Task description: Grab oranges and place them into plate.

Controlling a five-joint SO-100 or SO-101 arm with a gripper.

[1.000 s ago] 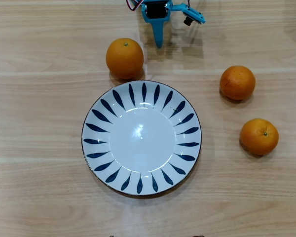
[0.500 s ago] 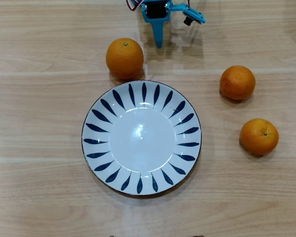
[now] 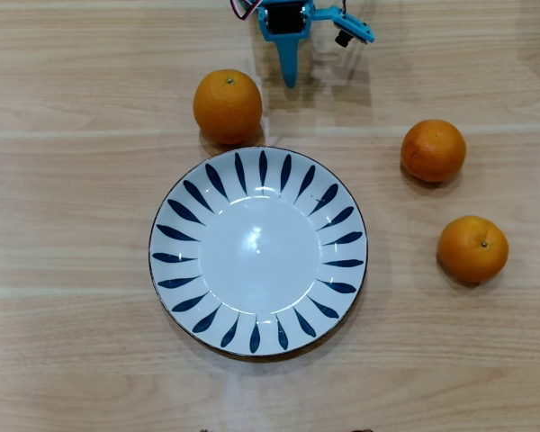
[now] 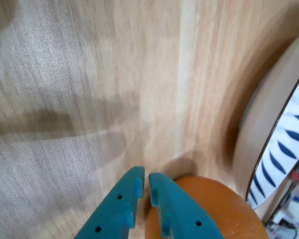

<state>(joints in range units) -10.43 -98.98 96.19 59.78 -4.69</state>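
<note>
Three oranges lie on the wooden table in the overhead view: the larger one (image 3: 227,106) just above the plate's upper left rim, and two smaller ones (image 3: 433,150) (image 3: 472,248) off to the right. The white plate (image 3: 257,252) with dark blue leaf strokes sits in the middle with nothing on it. My blue gripper (image 3: 290,79) hangs at the top edge, a little right of the larger orange and apart from it. In the wrist view its teal fingers (image 4: 145,177) are shut with nothing between them, an orange (image 4: 224,211) shows just beyond them, and the plate (image 4: 284,144) is at the right edge.
Light wood table (image 3: 72,270) stretches to the left of and below the plate. A small black part (image 3: 344,39) of the arm sticks out at the top, right of the gripper.
</note>
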